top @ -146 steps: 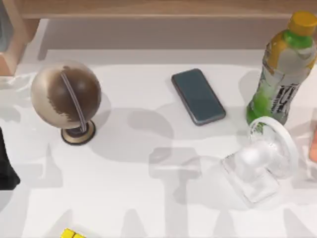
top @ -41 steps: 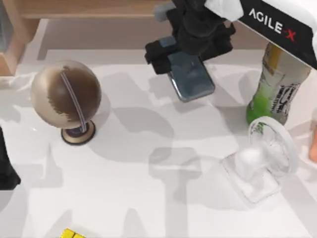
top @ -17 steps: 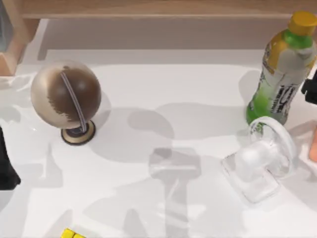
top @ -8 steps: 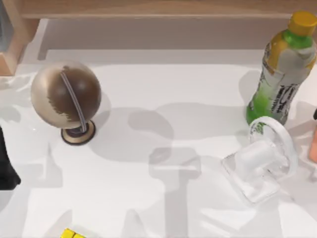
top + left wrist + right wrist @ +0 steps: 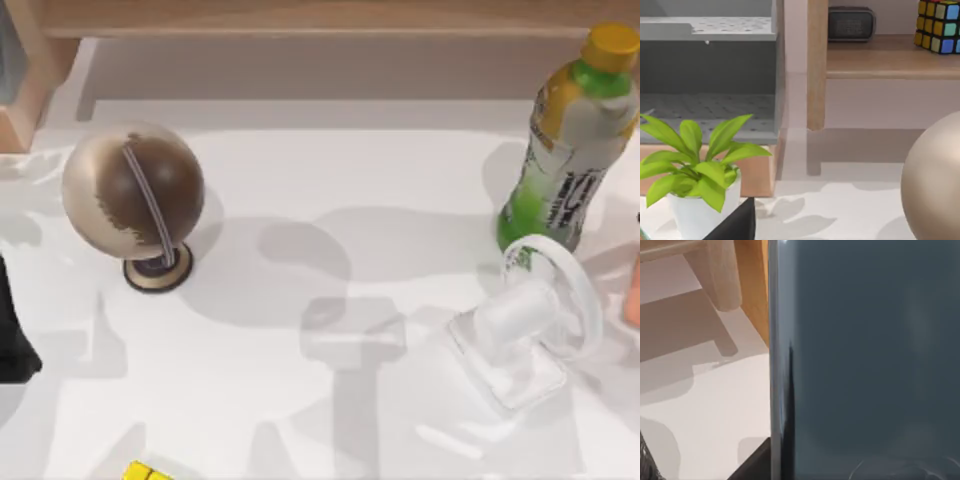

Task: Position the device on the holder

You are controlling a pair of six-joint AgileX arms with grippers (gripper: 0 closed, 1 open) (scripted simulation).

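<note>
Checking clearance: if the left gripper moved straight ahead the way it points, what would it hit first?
Likely the wooden shelf post, passing between the plant and the globe; depth is unclear.

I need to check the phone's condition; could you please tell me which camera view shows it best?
The right wrist view: the phone stands close before that camera, its dark glossy screen and one long edge plain. The top view and left wrist view give nothing useful on it.

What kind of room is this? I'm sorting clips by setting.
Probably a rendered home desk or study corner: a white table with a globe, a potted plant, and a wooden shelf holding a clock and puzzle cube.
</note>
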